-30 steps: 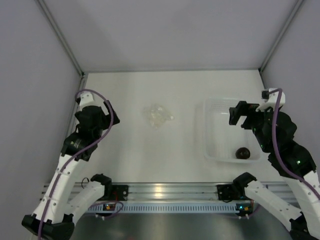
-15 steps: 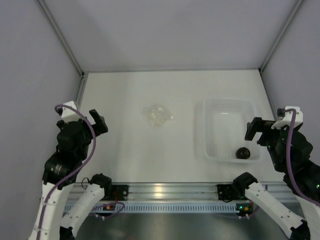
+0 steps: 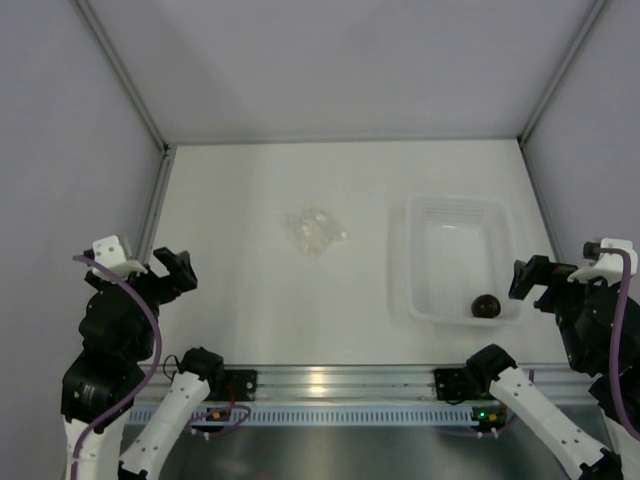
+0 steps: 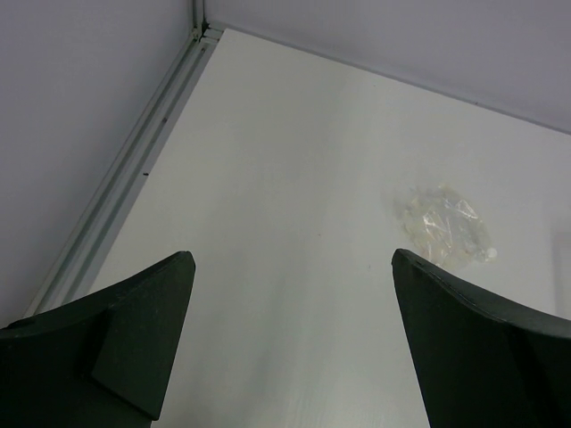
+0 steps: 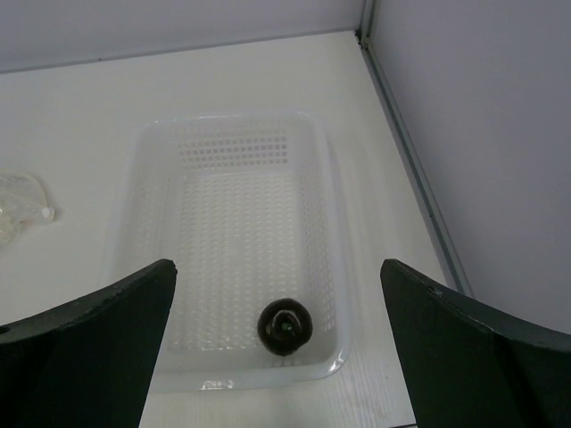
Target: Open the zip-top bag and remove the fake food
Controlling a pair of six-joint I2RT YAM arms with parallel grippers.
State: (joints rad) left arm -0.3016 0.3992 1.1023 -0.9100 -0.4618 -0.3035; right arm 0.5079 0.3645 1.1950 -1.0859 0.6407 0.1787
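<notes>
The zip-top bag (image 3: 315, 230) lies crumpled on the white table left of centre; it also shows in the left wrist view (image 4: 443, 225) and at the left edge of the right wrist view (image 5: 20, 207). The fake food (image 3: 486, 305), a dark ball, rests in the near end of the white tub (image 3: 461, 208), also in the right wrist view (image 5: 285, 326). My left gripper (image 3: 172, 272) is open and empty at the near left, well away from the bag. My right gripper (image 3: 533, 277) is open and empty, raised at the tub's near right.
The tub's rim (image 5: 332, 205) and perforated floor take up the middle of the right wrist view. A metal rail (image 4: 134, 174) runs along the table's left edge; another (image 5: 406, 152) runs along the right. Grey walls close in the back and sides.
Both arms have drawn back toward the near edge and outward, the left away from the bag, the right away from over the tub. Bag and ball have not moved.
</notes>
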